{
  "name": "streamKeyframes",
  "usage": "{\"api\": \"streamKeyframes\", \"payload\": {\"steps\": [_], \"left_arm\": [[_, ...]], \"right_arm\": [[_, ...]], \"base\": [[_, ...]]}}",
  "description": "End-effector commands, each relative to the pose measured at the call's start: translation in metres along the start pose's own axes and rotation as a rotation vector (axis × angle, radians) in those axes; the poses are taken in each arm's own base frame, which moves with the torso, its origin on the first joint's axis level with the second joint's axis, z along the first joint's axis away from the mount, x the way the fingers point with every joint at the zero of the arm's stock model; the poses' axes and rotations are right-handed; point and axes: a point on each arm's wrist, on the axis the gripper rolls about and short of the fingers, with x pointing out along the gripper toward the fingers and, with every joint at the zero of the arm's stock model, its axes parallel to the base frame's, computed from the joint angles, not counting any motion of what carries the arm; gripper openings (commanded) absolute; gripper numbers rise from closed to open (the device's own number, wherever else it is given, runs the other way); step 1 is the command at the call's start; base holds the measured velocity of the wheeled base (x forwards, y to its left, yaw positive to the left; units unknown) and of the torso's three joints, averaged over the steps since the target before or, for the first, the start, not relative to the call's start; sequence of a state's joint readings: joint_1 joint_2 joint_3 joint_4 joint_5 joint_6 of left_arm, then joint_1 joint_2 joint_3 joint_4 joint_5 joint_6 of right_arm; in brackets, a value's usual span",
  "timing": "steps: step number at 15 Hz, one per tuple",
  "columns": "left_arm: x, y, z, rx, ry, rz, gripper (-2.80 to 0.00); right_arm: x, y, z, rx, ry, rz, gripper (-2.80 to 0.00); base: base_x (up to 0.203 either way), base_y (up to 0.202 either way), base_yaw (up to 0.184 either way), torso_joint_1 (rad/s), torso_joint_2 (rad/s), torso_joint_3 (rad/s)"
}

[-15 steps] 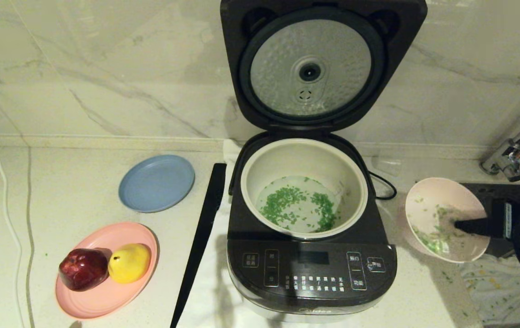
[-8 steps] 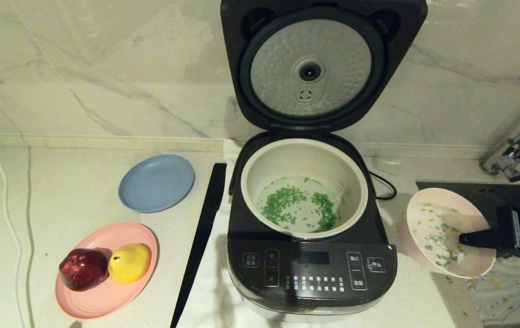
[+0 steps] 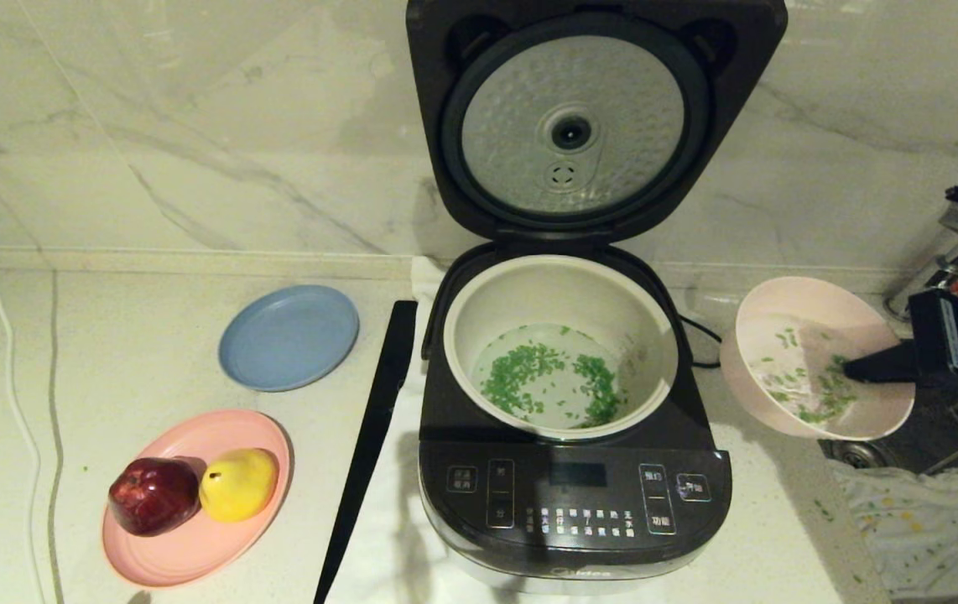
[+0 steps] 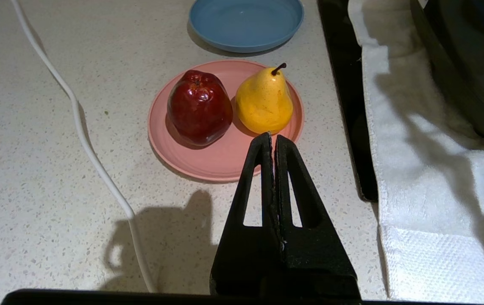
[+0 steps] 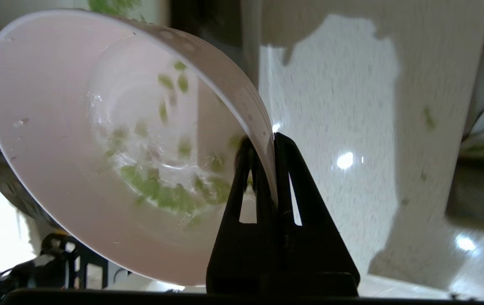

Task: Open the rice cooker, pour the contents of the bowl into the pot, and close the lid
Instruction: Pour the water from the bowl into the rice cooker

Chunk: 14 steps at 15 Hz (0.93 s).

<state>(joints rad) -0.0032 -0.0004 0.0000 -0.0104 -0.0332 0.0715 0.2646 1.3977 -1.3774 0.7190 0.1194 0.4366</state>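
Bowl (image 3: 814, 356) off the counter right of the rice cooker (image 3: 571, 419), tilted, green scraps clinging inside. Right gripper (image 3: 852, 369) clamped on its rim. Lid (image 3: 588, 117) up; pot (image 3: 563, 344) holds most contents (image 3: 546, 377). Left gripper (image 4: 273, 140) pinched together, parked near the pink plate (image 4: 225, 156).

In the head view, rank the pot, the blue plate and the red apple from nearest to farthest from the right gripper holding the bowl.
From the right gripper, shut on the bowl at the right:
1. The pot, in the rice cooker at centre.
2. The blue plate, left of the cooker.
3. The red apple, on the pink plate, far left front.
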Motion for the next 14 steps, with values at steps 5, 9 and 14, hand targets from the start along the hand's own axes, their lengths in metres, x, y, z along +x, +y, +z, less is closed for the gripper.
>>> {"api": "streamKeyframes", "payload": {"steps": [5,9,14], "left_arm": [[0.0,0.0,-0.001,0.0,0.005,-0.001,-2.8],[0.0,0.0,-0.001,0.0,0.005,-0.001,-2.8],[0.0,0.0,-0.001,0.0,0.005,-0.001,-2.8]], "right_arm": [[0.039,0.06,0.022,-0.062,0.039,0.054,-2.8],[0.064,0.098,0.026,-0.039,0.011,0.053,-2.8],[0.102,0.127,0.035,-0.011,-0.019,0.039,-2.8]], "base": [[0.0,0.0,0.0,0.0,0.0,0.0],[0.0,0.0,0.0,0.0,0.0,0.0],[0.0,0.0,0.0,0.0,0.0,0.0]]}}
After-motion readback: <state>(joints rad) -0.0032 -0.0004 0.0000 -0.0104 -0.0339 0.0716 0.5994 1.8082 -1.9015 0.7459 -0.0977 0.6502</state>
